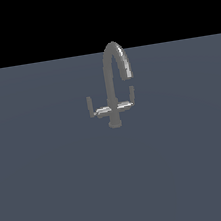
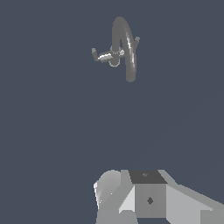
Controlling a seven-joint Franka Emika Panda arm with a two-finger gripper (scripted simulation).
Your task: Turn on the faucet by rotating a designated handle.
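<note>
The faucet (image 1: 110, 82) stands upright on the flat grey-blue floor, a small grey tap with an arched spout curving toward the exterior view's right. Under that curve, the handle (image 1: 131, 95) is a short dark lever standing up at the end of the shiny crossbar arm. Its twin lever (image 1: 89, 106) ends the other arm on the exterior view's left. The wrist view looks down on the faucet (image 2: 118, 35) from a distance, with the handle (image 2: 136, 42) and the twin lever (image 2: 94, 53) both in sight. No gripper fingers show in either view.
Pale grey blocky robot parts (image 2: 148, 199) fill one edge of the wrist view, far from the faucet. The floor (image 1: 53, 182) runs flat all around the tap, ending at a black backdrop in the exterior view.
</note>
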